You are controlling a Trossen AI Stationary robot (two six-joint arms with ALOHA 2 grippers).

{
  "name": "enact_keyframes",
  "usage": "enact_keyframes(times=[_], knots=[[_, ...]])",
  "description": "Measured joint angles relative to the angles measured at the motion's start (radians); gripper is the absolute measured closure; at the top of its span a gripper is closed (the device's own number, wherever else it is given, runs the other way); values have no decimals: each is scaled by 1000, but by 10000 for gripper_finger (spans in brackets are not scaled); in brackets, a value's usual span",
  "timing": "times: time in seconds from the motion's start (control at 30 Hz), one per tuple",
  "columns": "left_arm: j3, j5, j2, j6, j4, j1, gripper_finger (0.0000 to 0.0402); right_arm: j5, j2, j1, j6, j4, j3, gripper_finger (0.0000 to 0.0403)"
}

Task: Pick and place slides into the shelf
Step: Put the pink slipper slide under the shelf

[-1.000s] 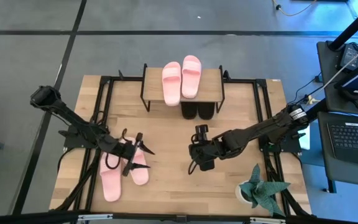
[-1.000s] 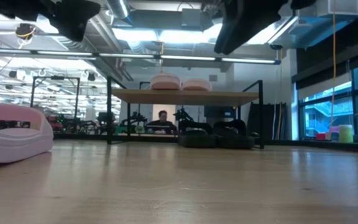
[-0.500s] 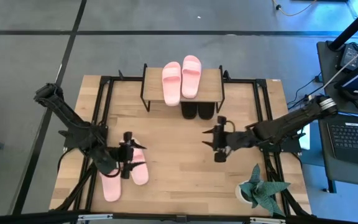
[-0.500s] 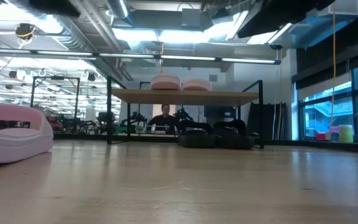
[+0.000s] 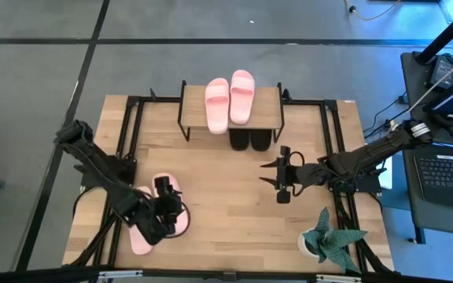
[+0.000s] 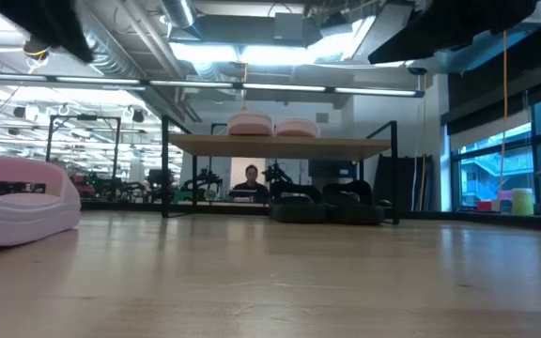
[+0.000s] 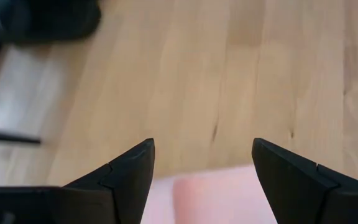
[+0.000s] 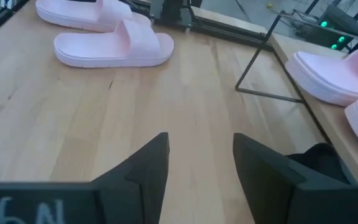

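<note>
At the table's near-left corner, the left gripper (image 5: 166,214) hangs over a pair of light pink slides (image 5: 173,222) lying side by side on the wooden tabletop (image 5: 219,204); its fingers (image 7: 128,171) are spread wide, with the end of one pink slide (image 7: 222,200) showing between them and nothing pinched. In the low view one of these slides (image 6: 22,199) sits at the left edge of the table. At centre, against the far edge, stands the shelf (image 5: 270,118), with two more light pink slides (image 5: 229,101) side by side on its wooden top board and the two black slides (image 5: 250,140) tucked on the tabletop beneath. To the right of centre, the right gripper (image 5: 283,182) hovers over bare wood, its fingers (image 8: 143,163) parted and empty. A potted plant (image 5: 330,238) stands at the near-right corner. A person (image 6: 249,180) is seen in the room beyond the shelf.
</note>
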Motion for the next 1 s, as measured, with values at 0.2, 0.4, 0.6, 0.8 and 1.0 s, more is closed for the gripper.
enact_keyframes(times=[0.2,0.4,0.6,0.8,1.0], knots=[[43,90,106,-170,-125,0,140,0,1,0,9,8,-1,223],[70,116,213,-243,-227,0,140,0,1,0,8,17,-1,223],[88,201,310,-260,-286,29,140,-1,1,0,9,21,-1,223],[88,235,367,-316,-410,70,140,-2,1,0,6,21,-1,223],[88,250,372,-336,-442,101,140,-3,2,0,6,20,-1,223]])
